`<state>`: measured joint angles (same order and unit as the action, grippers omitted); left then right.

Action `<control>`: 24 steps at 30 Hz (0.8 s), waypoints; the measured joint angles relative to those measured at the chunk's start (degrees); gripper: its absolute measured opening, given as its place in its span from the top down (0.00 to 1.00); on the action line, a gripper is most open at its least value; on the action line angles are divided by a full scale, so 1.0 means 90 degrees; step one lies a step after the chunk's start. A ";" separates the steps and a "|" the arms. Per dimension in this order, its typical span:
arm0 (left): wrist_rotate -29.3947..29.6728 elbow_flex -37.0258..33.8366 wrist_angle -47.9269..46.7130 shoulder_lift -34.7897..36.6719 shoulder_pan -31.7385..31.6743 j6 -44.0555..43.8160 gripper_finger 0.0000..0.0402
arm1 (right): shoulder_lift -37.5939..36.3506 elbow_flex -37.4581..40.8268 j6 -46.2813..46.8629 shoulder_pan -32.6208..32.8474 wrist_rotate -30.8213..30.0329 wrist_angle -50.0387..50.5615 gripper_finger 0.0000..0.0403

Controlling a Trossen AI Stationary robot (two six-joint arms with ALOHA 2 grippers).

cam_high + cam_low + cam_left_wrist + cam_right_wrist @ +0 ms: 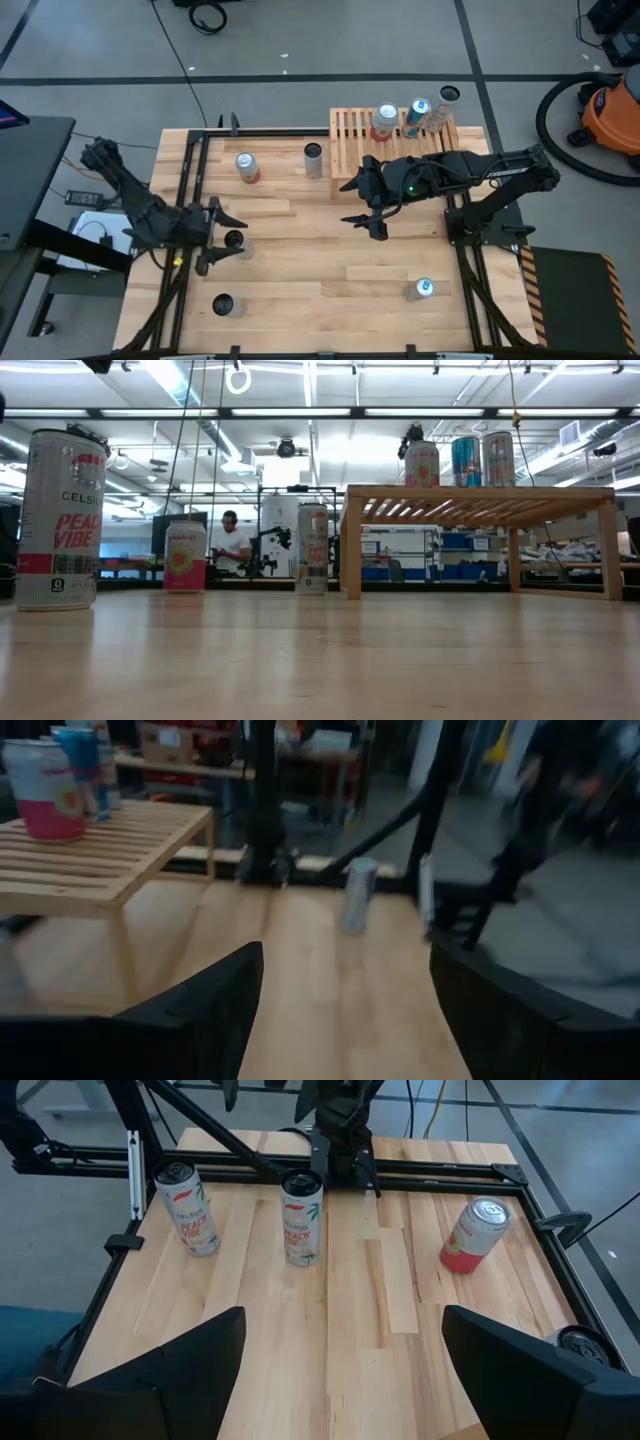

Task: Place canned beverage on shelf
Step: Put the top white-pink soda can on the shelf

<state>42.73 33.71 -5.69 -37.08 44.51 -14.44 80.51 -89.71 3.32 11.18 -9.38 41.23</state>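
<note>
Low view: shelf (pixel 480 500) right leg nearly at frame edge; left wrist view: blurred, pink can (pixel 45 790) label unreadable, shelf cropped; right wrist view: corner can (pixel 580 1345) mostly cropped.

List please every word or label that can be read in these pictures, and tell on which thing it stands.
"CELSIUS" (cut off at the edge), "PEACH VIBE": tall white can at the left of the low view.
"PEACH VIBE": white can in the right wrist view.
Too small or blurred: pink can, slim can, and three cans on the shelf.
</note>
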 joint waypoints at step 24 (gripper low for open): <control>0.0190 0.1324 -0.4553 -0.0941 -0.0010 -0.4540 0.27 | 0.0000 0.0002 0.0018 0.0000 0.0019 0.0288 0.14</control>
<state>44.44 45.63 -46.66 -45.54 44.42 -55.30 80.51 -89.69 3.49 11.18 -9.21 43.83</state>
